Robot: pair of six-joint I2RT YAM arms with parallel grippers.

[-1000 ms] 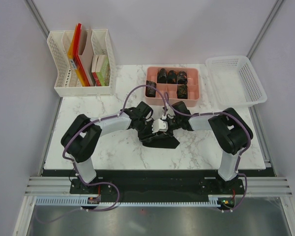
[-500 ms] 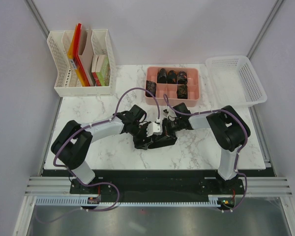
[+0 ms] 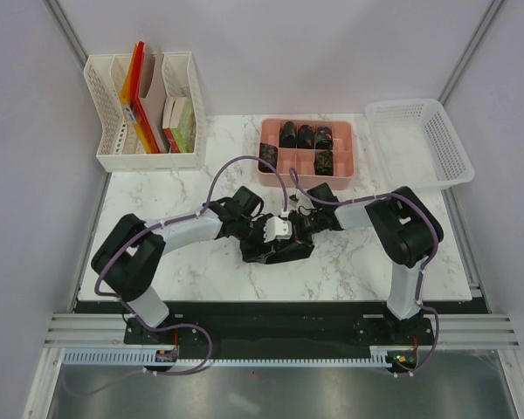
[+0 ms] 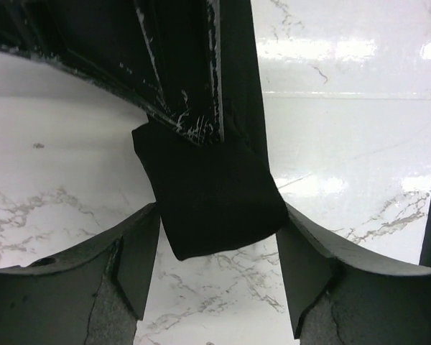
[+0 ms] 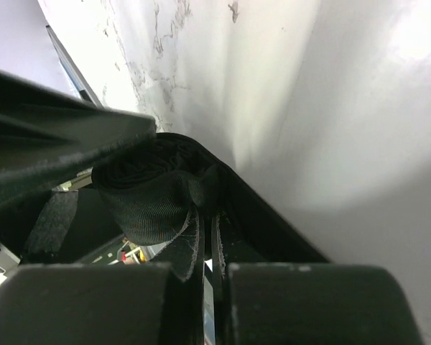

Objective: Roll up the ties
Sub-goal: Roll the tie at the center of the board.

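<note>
Left fingers (image 4: 72, 287) stand wide apart over the white marble-patterned table (image 3: 148, 188), with the rolled-up end of a blackish fabric necktie (image 4: 212, 194) lying between them. The necktie sits at the middle of the table, partly wound into a small coil. Right fingers (image 5: 93, 302), facing the left ones, are pinched closed on its fabric just beside the coil. Along the far edge, a white slotted plastic file holder (image 3: 105, 131) stands at left, a pink compartment tray (image 3: 349, 157) carries rolled dark ties (image 3: 304, 136) at centre, and a white mesh plastic basket (image 3: 419, 144) sits at right.
</note>
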